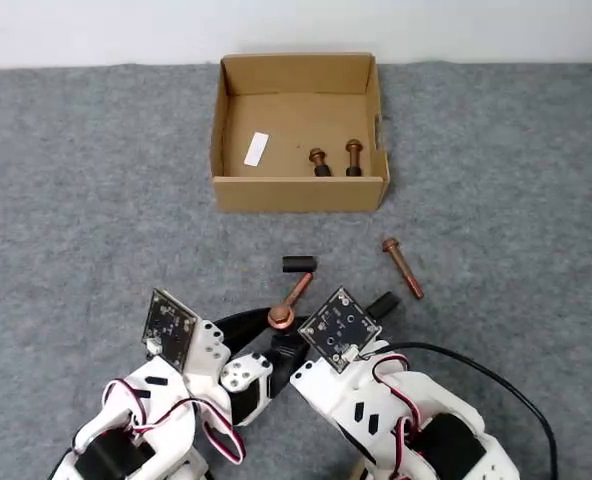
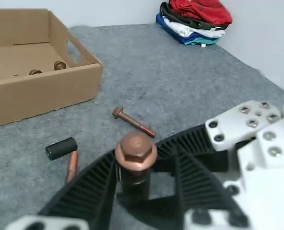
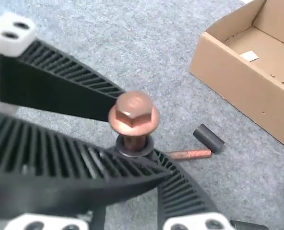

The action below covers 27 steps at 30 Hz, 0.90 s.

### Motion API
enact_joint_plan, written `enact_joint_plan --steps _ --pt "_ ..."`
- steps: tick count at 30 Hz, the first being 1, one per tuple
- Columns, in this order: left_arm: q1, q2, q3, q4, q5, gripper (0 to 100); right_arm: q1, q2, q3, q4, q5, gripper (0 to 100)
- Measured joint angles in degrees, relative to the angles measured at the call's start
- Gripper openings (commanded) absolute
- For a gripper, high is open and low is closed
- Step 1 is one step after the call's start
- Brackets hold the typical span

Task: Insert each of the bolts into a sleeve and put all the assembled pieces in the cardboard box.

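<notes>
Bolt (image 2: pixel 136 151) is seated head-up in the sleeve (image 2: pixel 132 184), and the right gripper is closed round that sleeve, low, just above the bench (image 1: pixel 96 200). The left gripper crowds in at the same spot; it is partly open.

Danger now: the bolt looks merely dropped in, so any tilt on the carry could let it slide out. With both grippers packed this tight, one pulling away could nudge the sleeve askew.

Straight ahead towards the box (image 1: pixel 298 192) lie a spare sleeve (image 1: pixel 298 264) and a loose bolt (image 1: pixel 299 289), very near the grippers. A low sweep would scatter them. Another bolt (image 1: pixel 403 267) lies off to the side, well apart.

The box's near wall stands in the way, so entry has to come from above. Inside, two assembled pieces (image 1: pixel 322 162) sit by that wall at one end; the other end is free. Open bench on both flanks.
</notes>
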Motion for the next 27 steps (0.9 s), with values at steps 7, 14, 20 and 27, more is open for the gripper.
enact_joint_plan --steps 7,14,20,27 --pt "-1.93 -0.09 0.00 0.62 -2.73 18 0.00 0.00 0.00 0.00 0.18 0.8" --pt "-8.26 0.09 -2.37 4.75 -7.74 18 -0.18 0.09 0.00 0.00 0.26 0.8" --pt "-9.49 0.00 -9.58 6.68 -7.74 17 2.90 0.09 0.00 0.00 0.26 0.8" --pt "-18.29 -0.09 -14.59 6.68 -7.82 1 10.73 0.09 0.00 0.79 -7.12 0.8"
